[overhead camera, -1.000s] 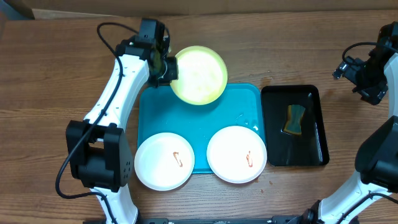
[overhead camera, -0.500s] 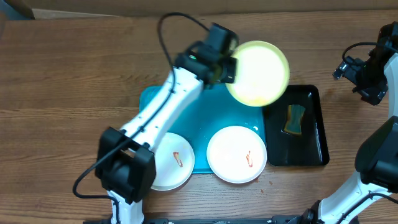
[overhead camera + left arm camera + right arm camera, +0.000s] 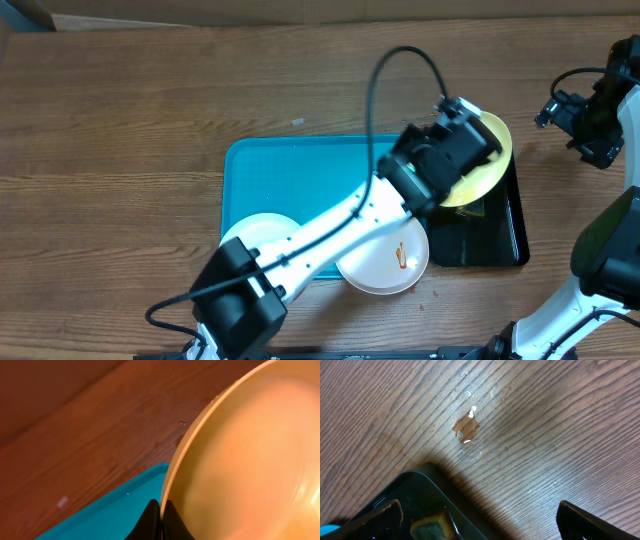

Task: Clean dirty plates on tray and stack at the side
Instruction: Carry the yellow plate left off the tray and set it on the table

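Left arm [image 3: 340,225] stretches diagonally across the tray [image 3: 290,175]; left gripper [image 3: 161,519] is clamped on the rim of the yellow-green plate [image 3: 488,162], held above the black tray's [image 3: 505,245] far edge. Right gripper [image 3: 477,522] hangs with fingers wide apart over the table [image 3: 545,420] off that tray's far right corner. The arm hides parts of both white plates [image 3: 385,272] at the tray's near edge, and the left wrist view cuts off the held plate.

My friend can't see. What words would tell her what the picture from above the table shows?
The left gripper holds a yellow-green plate by its rim over the black tray. Its arm stretches across the blue tray, where a white plate with a red smear and another white plate lie at the near edge.
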`<state>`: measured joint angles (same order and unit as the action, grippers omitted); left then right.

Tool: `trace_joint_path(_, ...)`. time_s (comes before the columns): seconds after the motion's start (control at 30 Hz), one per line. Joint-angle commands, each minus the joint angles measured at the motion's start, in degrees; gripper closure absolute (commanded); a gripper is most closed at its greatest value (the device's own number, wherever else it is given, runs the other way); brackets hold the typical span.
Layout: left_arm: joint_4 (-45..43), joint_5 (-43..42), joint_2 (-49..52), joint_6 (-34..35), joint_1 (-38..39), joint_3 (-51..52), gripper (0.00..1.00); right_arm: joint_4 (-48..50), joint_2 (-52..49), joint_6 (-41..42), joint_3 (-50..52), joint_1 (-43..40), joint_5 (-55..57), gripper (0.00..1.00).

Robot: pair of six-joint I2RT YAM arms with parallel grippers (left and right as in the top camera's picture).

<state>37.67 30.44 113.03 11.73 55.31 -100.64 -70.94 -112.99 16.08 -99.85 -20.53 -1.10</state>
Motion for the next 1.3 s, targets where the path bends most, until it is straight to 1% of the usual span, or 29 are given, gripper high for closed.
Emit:
trace_joint_path(0.0, -0.7, 14.0, -0.9, -5.5, 3.8, -1.6, 0.96, 0.2, 0.8, 0.0, -0.7, 0.0, 0.0, 0.00)
trace_joint_path(0.23, -0.8, 24.7, -0.9, -8.2, 9.7, -1.6, 0.96, 0.2, 0.8, 0.0, -0.7, 0.0, 0.0, 0.00)
trace_joint_path(0.37, -1.0, 33.0, -0.9, -10.3, 12.9, -1.6, 0.96, 0.2, 0.8, 0.0, -0.7, 0.0, 0.0, 0.00)
trace_joint_path(0.43, -1.0, 36.7, -0.9, -10.5, 14.3, -1.6, 0.96, 0.2, 0.8, 0.0, -0.7, 0.0, 0.0, 0.00)
trace_joint_path(0.47, -1.5, 40.7, -0.9, -10.5, 15.5, -1.6, 0.96, 0.2, 0.8, 0.0, -0.7, 0.0, 0.0, 0.00)
trace_joint_path(0.53, -2.2, 43.7, -0.9, -10.5, 16.5, -1.6, 0.96, 0.2, 0.8, 0.0, -0.7, 0.0, 0.0, 0.00)
trace_joint_path(0.67, -4.5, 44.9, -1.0, -10.2, 17.4, -1.6, 0.96, 0.2, 0.8, 0.0, -0.7, 0.0, 0.0, 0.00)
trace_joint_path(0.77, -5.2, 44.2, -1.0, -7.9, 17.1, -1.6, 0.96, 0.2, 0.8, 0.0, -0.7, 0.0, 0.0, 0.00)
trace_joint_path(0.83, -5.1, 42.5, -1.0, -6.3, 16.5, -1.6, 0.96, 0.2, 0.8, 0.0, -0.7, 0.0, 0.0, 0.00)
trace_joint_path(0.93, -4.7, 36.6, -1.0, -5.7, 15.1, -1.6, 0.96, 0.2, 0.8, 0.0, -0.7, 0.0, 0.0, 0.00)
trace_joint_path(1.03, -2.6, 29.6, -1.0, -1.6, 13.0, -1.6, 0.96, 0.2, 0.8, 0.0, -0.7, 0.0, 0.0, 0.00)
trace_joint_path(1.1, -0.8, 22.6, -1.0, 0.9, 10.8, -1.6, 0.96, 0.2, 0.8, 0.0, -0.7, 0.0, 0.0, 0.00)
trace_joint_path(1.17, 1.1, 13.5, -1.0, 3.0, 7.8, -1.6, 0.96, 0.2, 0.8, 0.0, -0.7, 0.0, 0.0, 0.00)
trace_joint_path(1.27, 4.5, -4.3, -1.0, 8.0, 1.2, -1.6, 0.95, 0.2, 0.8, 0.0, -0.7, 0.0, 0.0, 0.00)
